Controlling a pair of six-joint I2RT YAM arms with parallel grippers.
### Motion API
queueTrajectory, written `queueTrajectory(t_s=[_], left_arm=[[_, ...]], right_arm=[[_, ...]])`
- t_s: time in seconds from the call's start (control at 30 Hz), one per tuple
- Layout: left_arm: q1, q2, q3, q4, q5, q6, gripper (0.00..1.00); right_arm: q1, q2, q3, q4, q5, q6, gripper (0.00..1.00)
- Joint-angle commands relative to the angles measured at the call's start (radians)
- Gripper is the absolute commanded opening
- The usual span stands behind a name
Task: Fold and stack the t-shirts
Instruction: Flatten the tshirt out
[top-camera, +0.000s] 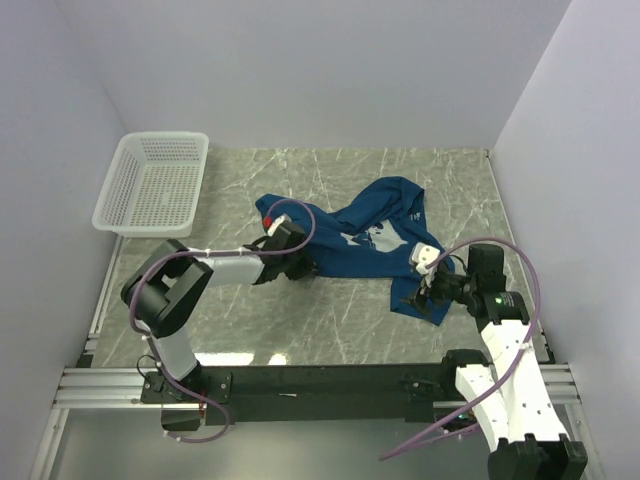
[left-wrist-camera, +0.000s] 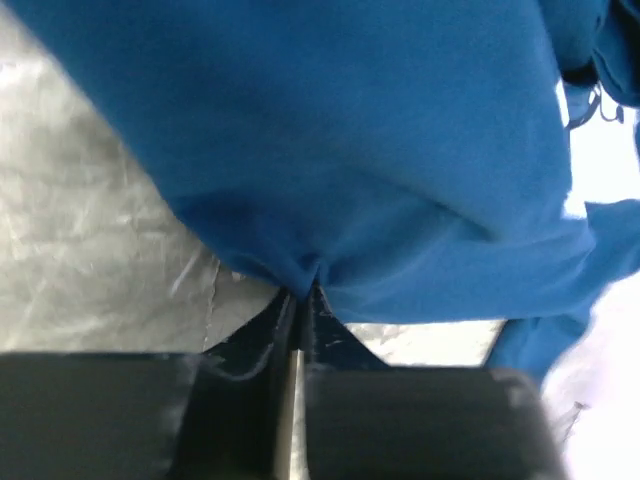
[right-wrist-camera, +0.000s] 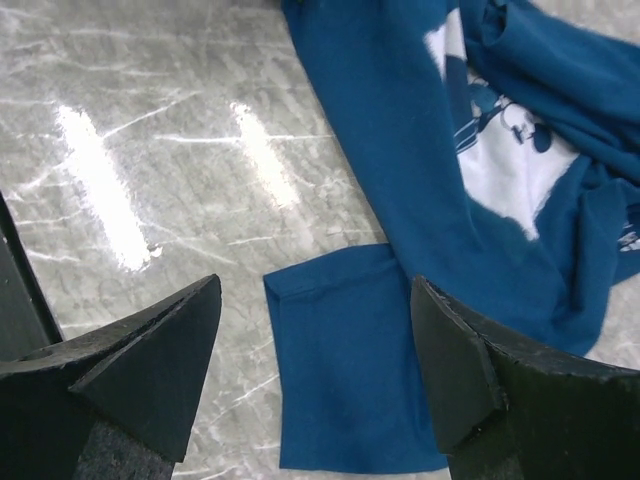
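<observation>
A dark blue t-shirt (top-camera: 352, 248) lies crumpled in the middle of the marble table, its pale print (top-camera: 378, 238) partly showing. My left gripper (top-camera: 297, 264) sits at the shirt's left edge. In the left wrist view its jaws (left-wrist-camera: 303, 300) are shut on a pinched fold of the blue cloth (left-wrist-camera: 350, 150). My right gripper (top-camera: 428, 290) hovers over the shirt's near right corner. In the right wrist view it (right-wrist-camera: 318, 350) is open, its fingers (right-wrist-camera: 160, 360) astride a flat sleeve (right-wrist-camera: 350, 380) without touching it. The print (right-wrist-camera: 505, 165) lies beyond.
A white mesh basket (top-camera: 155, 185) stands at the back left of the table (top-camera: 300, 330). Pale walls close in the left, back and right sides. The arms' black base rail (top-camera: 320, 380) runs along the near edge.
</observation>
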Motion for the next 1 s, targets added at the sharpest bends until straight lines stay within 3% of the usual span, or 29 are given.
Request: queueTrajectory(t_s=[0.0, 0.1, 0.13, 0.17, 0.23, 0.27, 0.33, 0.37, 0.4, 0.43, 0.53, 0.57, 0.6, 0.63, 0.67, 0.77, 0.97], left_arm=[[-0.005, -0.024, 0.106, -0.071, -0.080, 0.157, 0.04], [-0.036, -0.075, 0.253, -0.156, -0.114, 0.328, 0.01], [-0.043, -0.059, 0.318, -0.182, -0.068, 0.397, 0.01], [-0.043, -0.031, 0.478, -0.265, -0.019, 0.430, 0.01], [-0.054, 0.108, 0.652, -0.341, 0.053, 0.493, 0.01], [-0.057, 0.165, 0.827, -0.416, 0.164, 0.504, 0.02], [-0.071, 0.355, 1.003, -0.513, 0.246, 0.507, 0.23], [-0.079, 0.415, 1.162, -0.568, 0.242, 0.513, 0.31], [-0.097, 0.498, 1.220, -0.661, 0.207, 0.519, 0.41], [-0.103, 0.517, 1.251, -0.686, 0.167, 0.524, 0.44], [-0.105, 0.405, 1.098, -0.581, 0.029, 0.489, 0.47], [-0.103, 0.349, 0.931, -0.520, -0.026, 0.476, 0.51], [-0.097, 0.234, 0.845, -0.410, -0.067, 0.464, 0.62], [-0.089, 0.178, 0.766, -0.354, -0.065, 0.441, 0.66], [-0.082, 0.132, 0.628, -0.311, -0.050, 0.429, 0.68], [-0.057, 0.005, 0.402, -0.146, 0.065, 0.335, 0.70], [-0.066, 0.040, 0.214, 0.205, 0.242, 0.015, 0.68]], right_arm=[[0.005, -0.029, -0.004, 0.040, -0.006, 0.034, 0.82], [0.005, -0.043, -0.006, 0.054, -0.003, 0.042, 0.82], [0.004, -0.048, -0.007, 0.060, -0.001, 0.052, 0.82], [0.004, -0.046, -0.009, 0.070, 0.000, 0.057, 0.82], [0.004, -0.039, -0.007, 0.078, 0.011, 0.068, 0.82], [0.004, -0.036, -0.004, 0.078, 0.017, 0.069, 0.82], [0.001, -0.036, -0.001, 0.083, 0.032, 0.082, 0.82], [-0.002, -0.039, -0.004, 0.092, 0.051, 0.085, 0.82], [-0.013, -0.048, -0.007, 0.098, 0.052, 0.094, 0.82], [-0.021, -0.051, -0.009, 0.103, 0.055, 0.097, 0.82], [-0.054, -0.056, -0.012, 0.104, 0.048, 0.097, 0.82], [-0.059, -0.054, -0.010, 0.104, 0.046, 0.097, 0.82], [-0.064, -0.048, -0.009, 0.103, 0.046, 0.095, 0.82], [-0.067, -0.043, -0.007, 0.101, 0.046, 0.095, 0.82], [-0.068, -0.037, -0.007, 0.103, 0.046, 0.095, 0.82], [-0.070, -0.017, -0.001, 0.110, 0.055, 0.112, 0.82], [-0.077, 0.000, -0.003, 0.136, 0.088, 0.148, 0.82]])
